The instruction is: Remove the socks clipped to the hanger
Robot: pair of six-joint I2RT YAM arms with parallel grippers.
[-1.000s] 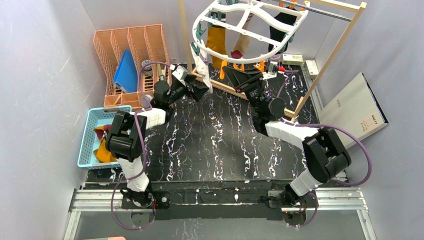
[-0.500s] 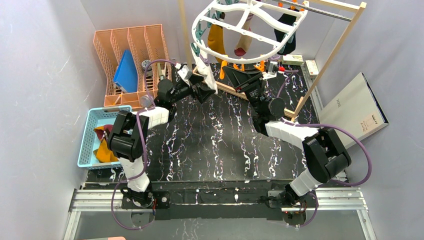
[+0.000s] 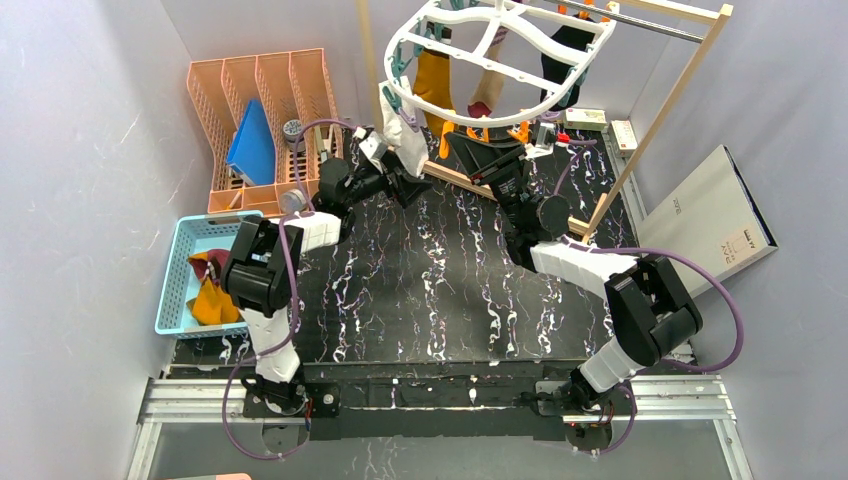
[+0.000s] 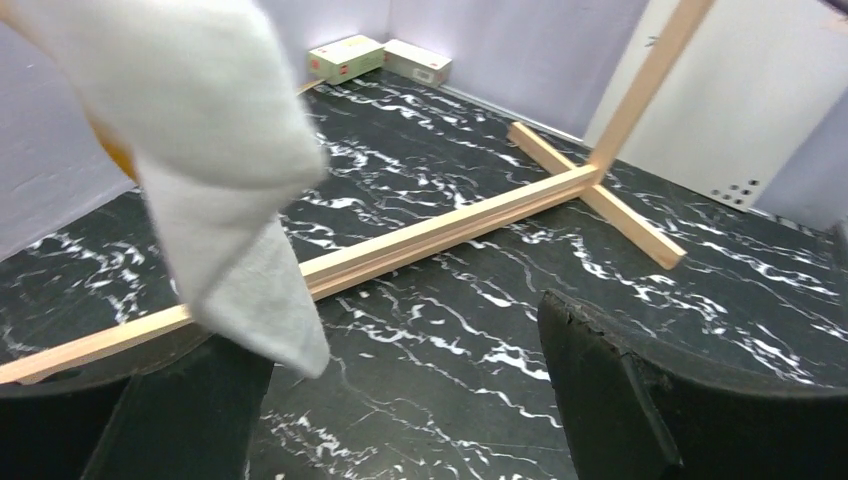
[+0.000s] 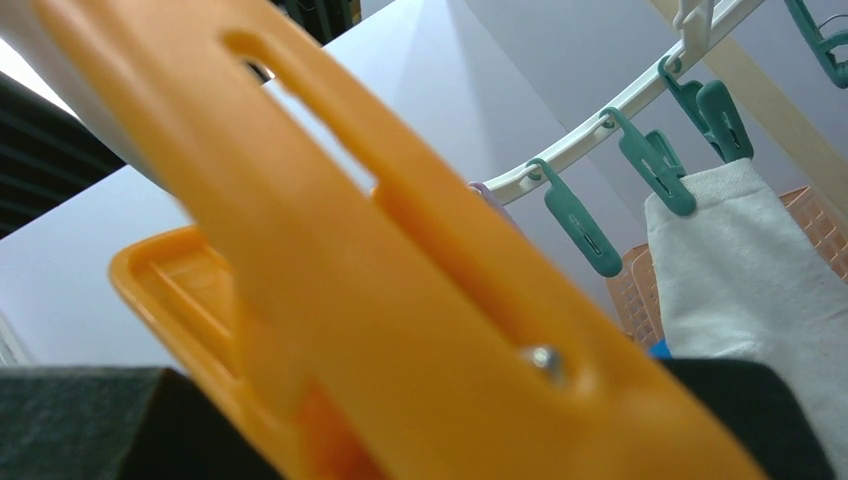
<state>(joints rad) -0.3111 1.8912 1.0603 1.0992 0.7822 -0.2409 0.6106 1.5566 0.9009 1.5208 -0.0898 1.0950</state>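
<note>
White hanger [image 3: 460, 118] hangs from rod [image 3: 650, 25] over table's [image 3: 430, 290] far side w/ mustard, black & other socks [image 3: 433, 80] clipped round it. At its L rim a grey-white sock [image 4: 220, 180] dangles, tip inside the wide-apart fingers of left gripper [image 4: 390, 350], not pinched. Right gripper [image 3: 475, 145] is clamped on an orange clip [image 5: 400, 300] at the near rim.

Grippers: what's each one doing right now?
Left gripper: open, grey-white sock hanging beside one finger, not gripped.
Right gripper: shut on an orange clip.
</note>
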